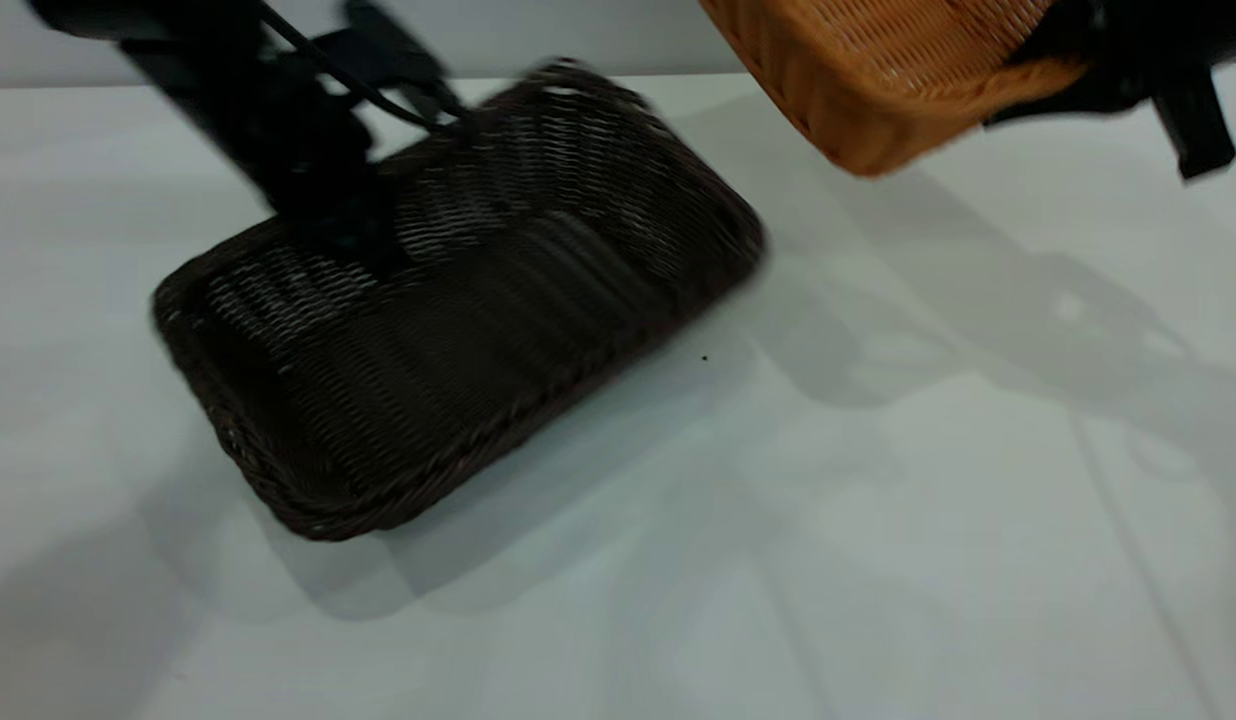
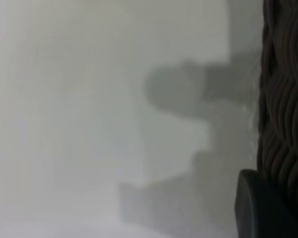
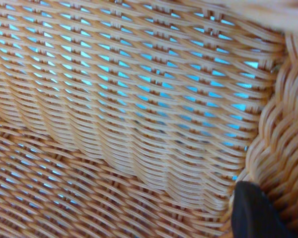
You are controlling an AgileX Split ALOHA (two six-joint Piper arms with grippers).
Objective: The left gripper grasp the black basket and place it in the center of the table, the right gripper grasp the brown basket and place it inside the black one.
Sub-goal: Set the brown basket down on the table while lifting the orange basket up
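Note:
The black basket [image 1: 458, 310] is left of the table's [image 1: 878, 520] middle, tilted with its open side towards the camera. My left gripper [image 1: 353, 245] is shut on its far rim. In the left wrist view one black finger [image 2: 258, 210] lies against the dark braided rim [image 2: 285, 99] above the white table [image 2: 89, 124]. My right gripper [image 1: 1063, 55] is shut on the rim of the brown basket [image 1: 878, 70] and holds it in the air at the back right, apart from the black one. The right wrist view shows its weave [image 3: 139, 99] and one fingertip [image 3: 253, 213] on the rim.
Shadows of both arms and both baskets fall across the white tabletop. A pale wall [image 1: 578, 35] runs behind the table's back edge. Nothing else lies on the table.

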